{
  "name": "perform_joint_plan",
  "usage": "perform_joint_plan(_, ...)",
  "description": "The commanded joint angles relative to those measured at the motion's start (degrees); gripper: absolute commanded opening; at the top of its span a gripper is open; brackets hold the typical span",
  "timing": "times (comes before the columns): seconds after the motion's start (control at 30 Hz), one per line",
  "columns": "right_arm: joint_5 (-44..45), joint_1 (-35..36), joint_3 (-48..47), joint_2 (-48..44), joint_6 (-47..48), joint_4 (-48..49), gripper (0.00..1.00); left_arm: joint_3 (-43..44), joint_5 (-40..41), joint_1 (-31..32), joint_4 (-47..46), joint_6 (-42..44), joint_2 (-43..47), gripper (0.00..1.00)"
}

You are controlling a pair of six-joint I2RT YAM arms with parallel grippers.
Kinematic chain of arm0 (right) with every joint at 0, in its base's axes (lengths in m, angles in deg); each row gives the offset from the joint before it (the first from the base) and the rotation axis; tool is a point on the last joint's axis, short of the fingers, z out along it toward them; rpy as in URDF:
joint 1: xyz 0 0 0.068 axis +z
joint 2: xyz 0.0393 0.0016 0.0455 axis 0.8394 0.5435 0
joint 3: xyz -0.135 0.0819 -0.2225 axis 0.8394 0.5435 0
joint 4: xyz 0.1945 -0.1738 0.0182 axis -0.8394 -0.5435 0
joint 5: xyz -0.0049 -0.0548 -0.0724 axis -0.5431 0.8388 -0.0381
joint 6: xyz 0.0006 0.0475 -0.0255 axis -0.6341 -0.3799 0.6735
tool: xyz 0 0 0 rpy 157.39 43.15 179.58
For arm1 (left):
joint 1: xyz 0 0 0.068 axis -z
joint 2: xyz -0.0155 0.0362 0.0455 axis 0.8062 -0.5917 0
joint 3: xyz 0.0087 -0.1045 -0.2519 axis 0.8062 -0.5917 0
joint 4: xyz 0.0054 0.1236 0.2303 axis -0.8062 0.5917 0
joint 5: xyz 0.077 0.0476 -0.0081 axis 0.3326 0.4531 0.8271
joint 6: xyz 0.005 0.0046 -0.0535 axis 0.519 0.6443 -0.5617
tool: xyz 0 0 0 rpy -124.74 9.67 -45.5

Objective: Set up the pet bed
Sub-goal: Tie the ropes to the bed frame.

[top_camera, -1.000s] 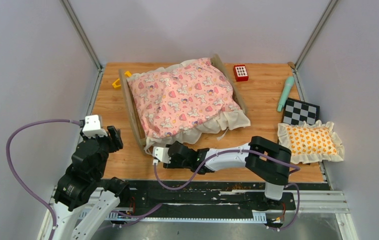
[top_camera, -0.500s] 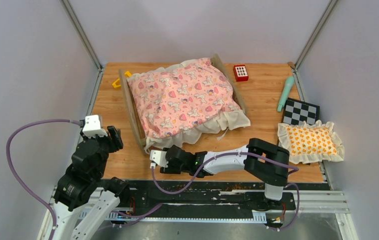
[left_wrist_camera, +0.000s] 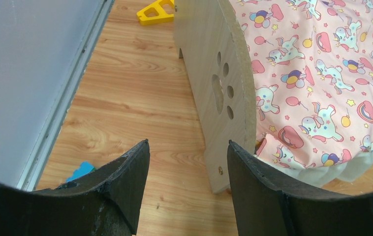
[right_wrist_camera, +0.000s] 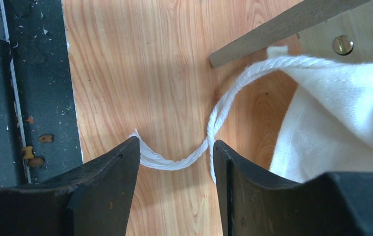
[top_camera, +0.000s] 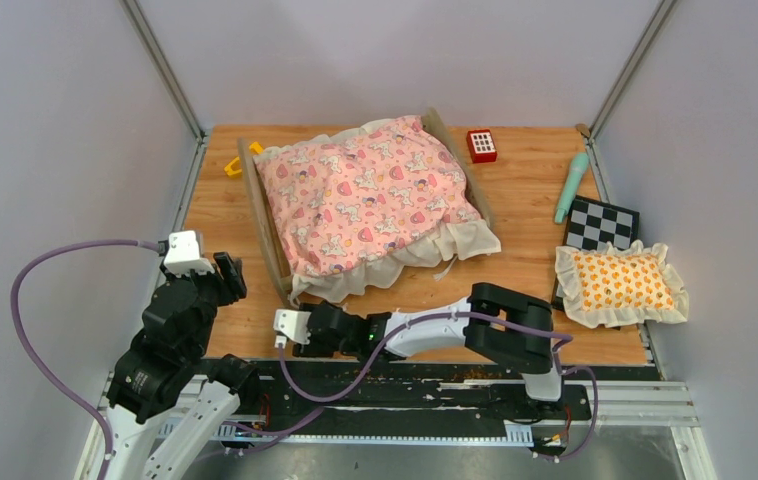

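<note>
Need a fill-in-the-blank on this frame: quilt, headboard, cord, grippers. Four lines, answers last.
1. The quilt is pink with a ____ print.
2. The cutout in the headboard is shaped like a ____.
3. The cord lying between the fingers of the right gripper is ____ in colour.
4. The left gripper and the right gripper both stand ____, holding nothing.

Missing words: unicorn; paw print; white; open.
</note>
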Motion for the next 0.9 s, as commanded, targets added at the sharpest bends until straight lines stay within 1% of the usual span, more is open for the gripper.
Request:
perform_joint_plan(0.0,-0.7,-0.4,-1.9,-1.1,0.8,3.3,0.58,-0.2,-0.7,0.1,-1.6,-0.6,0.1,0.67)
perform_joint_plan(0.17,-9.1,-1.9,2.6,-8.8,0.9,1.2,0.6,-0.2,-0.8,0.1,-1.9,-0.6,-0.3,0.67)
perform_joint_plan(0.2,-12.0,-2.2,3.4,-11.1,1.4,0.5,0.6,-0.2,-0.9,0.1,-1.9,-0.6,-0.3,0.67)
perform_joint_plan(0.33,-17.9,-3.3,6.1,-16.0,6.5,-3.4,0.6,-0.2,-1.1,0.1,-2.5,-0.6,-0.6,0.67)
perform_joint_plan(0.4,-21.5,-4.2,5.7,-16.7,11.7,-7.6,0.53,-0.2,-1.4,0.1,-2.7,-0.6,-0.7,0.67)
perform_joint_plan(0.43,-25.5,-5.2,5.1,-16.7,15.3,-11.2,0.51,-0.1,-1.5,0.1,-2.8,-0.7,-0.7,0.67)
perform_joint_plan(0.5,-35.5,-7.8,4.2,-17.1,22.6,-15.8,0.49,-0.2,-1.6,0.1,-2.9,-0.8,-0.8,0.67)
perform_joint_plan(0.53,-41.3,-9.1,4.4,-17.3,30.0,-17.5,0.51,-0.2,-1.7,0.1,-2.9,-0.8,-0.8,0.67)
perform_joint_plan(0.57,-46.6,-10.1,4.3,-17.3,40.0,-22.1,0.55,-0.2,-1.7,0.1,-2.8,-0.8,-0.7,0.67)
perform_joint_plan(0.6,-48.9,-10.6,3.9,-17.0,47.9,-25.8,0.57,-0.2,-1.7,0.1,-2.7,-0.9,-0.7,0.67)
perform_joint_plan(0.63,-49.0,-10.8,3.1,-16.2,54.5,-29.1,0.59,-0.2,-1.8,0.1,-2.6,-0.9,-0.7,0.67)
perform_joint_plan(0.67,-48.4,-11.0,1.1,-15.0,59.0,-32.6,0.59,-0.3,-1.9,0.1,-2.5,-1.0,-0.6,0.67)
perform_joint_plan(0.73,-47.8,-11.1,-4.4,-11.4,63.9,-39.1,0.59,-0.5,-2.1,0.1,-2.4,-1.1,-0.4,0.67)
perform_joint_plan(0.87,-49.8,-11.1,-17.4,-2.5,73.8,-53.1,0.58,-0.7,-2.3,0.1,-2.6,-1.2,-0.2,0.67)
